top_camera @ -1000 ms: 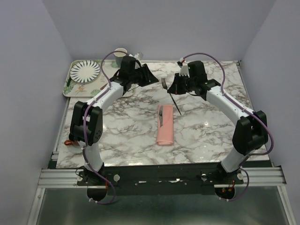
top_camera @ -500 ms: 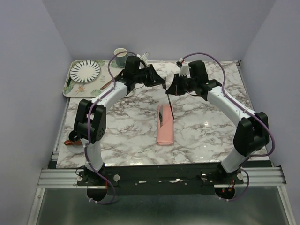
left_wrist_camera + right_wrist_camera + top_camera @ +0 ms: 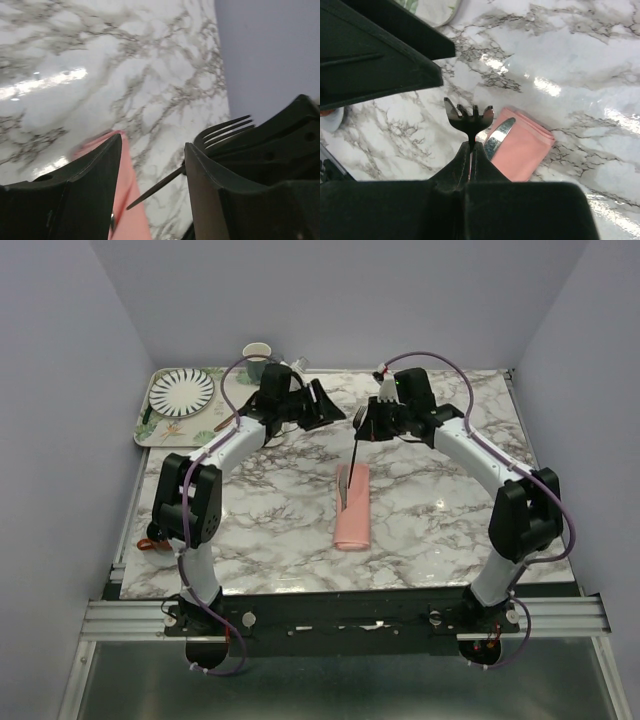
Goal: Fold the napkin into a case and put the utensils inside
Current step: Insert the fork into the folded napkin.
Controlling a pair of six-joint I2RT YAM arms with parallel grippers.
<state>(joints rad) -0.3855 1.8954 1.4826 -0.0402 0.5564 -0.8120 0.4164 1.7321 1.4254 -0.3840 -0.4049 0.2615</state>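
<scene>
Right wrist cam: my right gripper is clamped on the fork, w/ the pink case below and the knife tucked in its mouth. Top cam adds that the fork's handle hangs by the case's far end, touching or not idk. On the left gripper the jaws stand apart.

Pink case lies flat (knife tucked inside), fork held above it.
</scene>
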